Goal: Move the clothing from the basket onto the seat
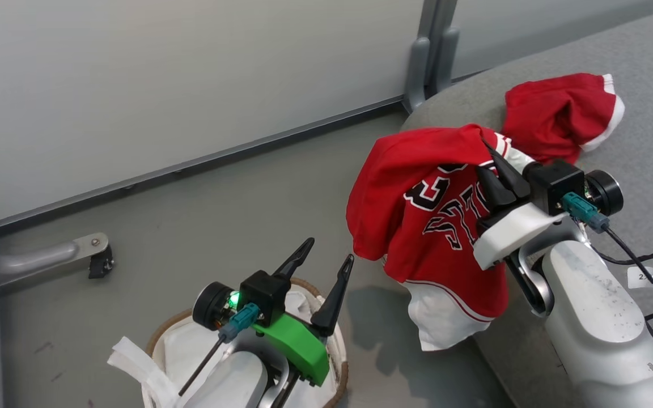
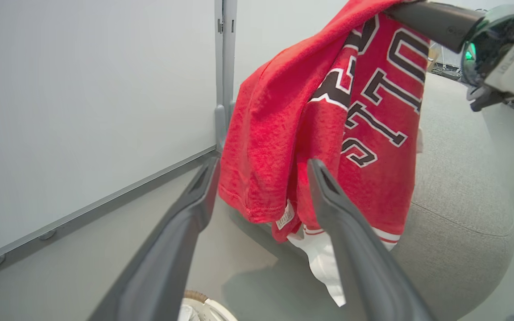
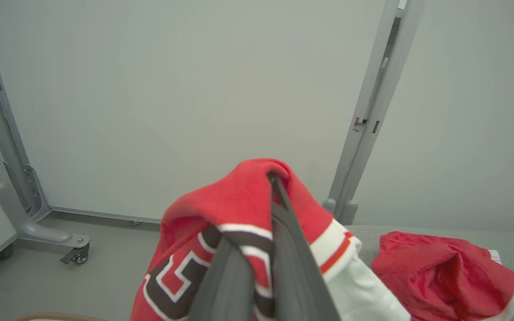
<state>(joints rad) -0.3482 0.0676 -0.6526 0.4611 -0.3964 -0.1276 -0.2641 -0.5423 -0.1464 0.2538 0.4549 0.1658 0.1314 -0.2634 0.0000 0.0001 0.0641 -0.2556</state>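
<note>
Clothing of this kind is limp, light fabric that drapes and bunches. Left of the seat (image 1: 644, 85), the left gripper (image 1: 330, 249) hovers spread and empty over the basket (image 1: 162, 334). At the seat's left edge the jersey (image 1: 417, 226) hangs from the right gripper (image 1: 488, 164), pinched tight on a fold near its trim. Another red garment (image 1: 553, 113) lies on the seat. A bunched fold likely grips best.

Left gripper (image 1: 330, 249) sits low with fingers spread wide, while right gripper (image 1: 485, 156) sits higher, fingers clamped together
</note>
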